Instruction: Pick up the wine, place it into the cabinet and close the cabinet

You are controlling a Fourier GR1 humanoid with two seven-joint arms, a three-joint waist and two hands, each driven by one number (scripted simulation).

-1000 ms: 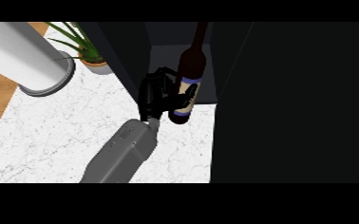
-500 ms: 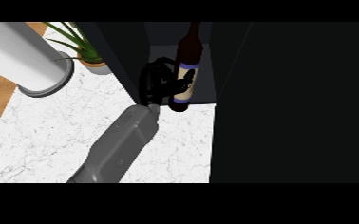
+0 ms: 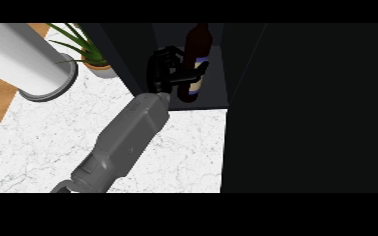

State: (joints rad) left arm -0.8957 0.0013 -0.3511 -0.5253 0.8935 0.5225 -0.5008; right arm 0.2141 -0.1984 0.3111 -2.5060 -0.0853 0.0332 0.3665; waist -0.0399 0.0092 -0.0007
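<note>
Only one hand (image 3: 168,71) shows, black, at the end of a grey forearm (image 3: 122,140) that rises from the lower left edge of the view and slants up to the right. Which of the robot's arms it is cannot be told with certainty; it enters on the left side, so noted as left. No second hand in view.

Fingers (image 3: 193,73): curled, not spread. They wrap round the lower body of the wine bottle (image 3: 196,42), crossing over its pale label (image 3: 195,84). Thumb side is lost against the dark behind it.

Wine bottle: dark glass, roughly upright with its neck pointing toward the top of the view. Shoulder and neck stand clear above the fingers; the label band and base show just below and beside them. Bottle sits to the right of the palm, touching the fingers.

Location: hand and bottle are inside the dark opening of the cabinet (image 3: 295,105), between its left wall and the large black panel on the right. Whether the base rests on the cabinet floor cannot be told.

Surroundings: white marbled worktop (image 3: 52,140) under the forearm. Grey-white cylinder (image 3: 33,65) at upper left. Potted plant (image 3: 92,57) with thin green leaves just beside the cabinet's left wall.
</note>
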